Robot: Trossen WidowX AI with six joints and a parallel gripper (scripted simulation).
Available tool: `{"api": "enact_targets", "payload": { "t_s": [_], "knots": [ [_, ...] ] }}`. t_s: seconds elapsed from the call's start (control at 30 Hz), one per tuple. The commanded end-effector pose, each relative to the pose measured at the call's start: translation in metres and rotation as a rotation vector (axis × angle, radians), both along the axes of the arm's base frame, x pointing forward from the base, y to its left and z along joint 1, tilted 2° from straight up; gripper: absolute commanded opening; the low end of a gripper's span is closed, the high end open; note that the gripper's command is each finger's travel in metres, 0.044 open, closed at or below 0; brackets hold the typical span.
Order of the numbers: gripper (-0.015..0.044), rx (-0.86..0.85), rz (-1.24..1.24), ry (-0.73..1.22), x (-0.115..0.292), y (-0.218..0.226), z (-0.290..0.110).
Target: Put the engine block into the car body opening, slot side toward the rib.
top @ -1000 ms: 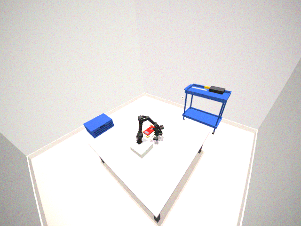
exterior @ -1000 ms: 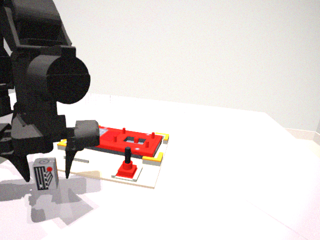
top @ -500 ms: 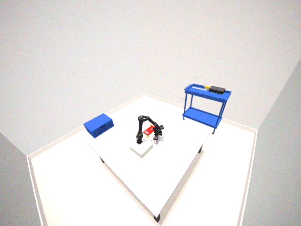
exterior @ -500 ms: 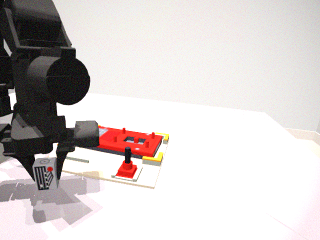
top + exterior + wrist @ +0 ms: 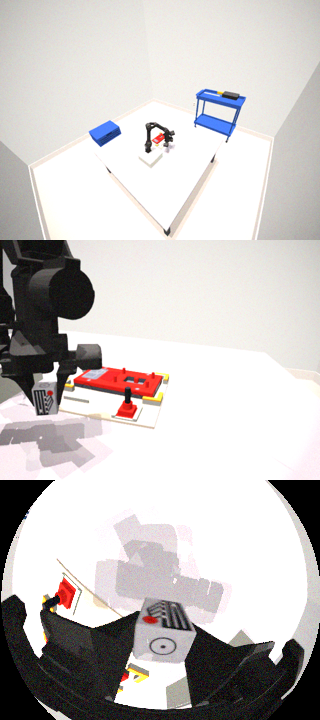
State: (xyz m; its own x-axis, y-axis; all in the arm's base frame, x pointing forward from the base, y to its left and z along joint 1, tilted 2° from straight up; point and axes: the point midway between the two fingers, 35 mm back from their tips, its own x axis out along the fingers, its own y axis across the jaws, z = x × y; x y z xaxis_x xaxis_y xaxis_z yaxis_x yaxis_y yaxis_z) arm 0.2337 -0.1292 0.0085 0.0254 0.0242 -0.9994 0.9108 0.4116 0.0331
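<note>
The engine block (image 5: 45,398) (image 5: 163,632) is a small grey cube with black stripes and a red dot. My gripper (image 5: 43,395) (image 5: 162,643) (image 5: 166,144) is shut on it, one black finger on each side, just above the table to the left of the board. The red car body (image 5: 117,380) (image 5: 158,138) lies flat on the white board (image 5: 148,418), held by yellow corner stops. Its rectangular opening (image 5: 134,380) sits in its right half with a rib inside. The wrist view shows the block's top face with a circle mark.
A red base with a black upright peg (image 5: 127,405) (image 5: 64,592) stands on the board's front edge. The arm's white base block (image 5: 150,158) is on the table. A blue case (image 5: 105,133) sits at the table's far left corner. A blue cart (image 5: 219,111) stands off the table.
</note>
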Motion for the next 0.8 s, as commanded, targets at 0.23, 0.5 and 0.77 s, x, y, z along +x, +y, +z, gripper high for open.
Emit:
{"api": "enact_targets", "payload": {
  "t_s": [0.23, 0.5, 0.77],
  "knots": [
    [0.0, -0.008, 0.001, -0.009, 0.005, -0.003, 0.037],
    [0.0, -0.008, 0.001, -0.009, 0.004, -0.003, 0.062],
    [0.0, -0.008, 0.001, -0.009, 0.001, -0.002, 0.088]
  ]
}}
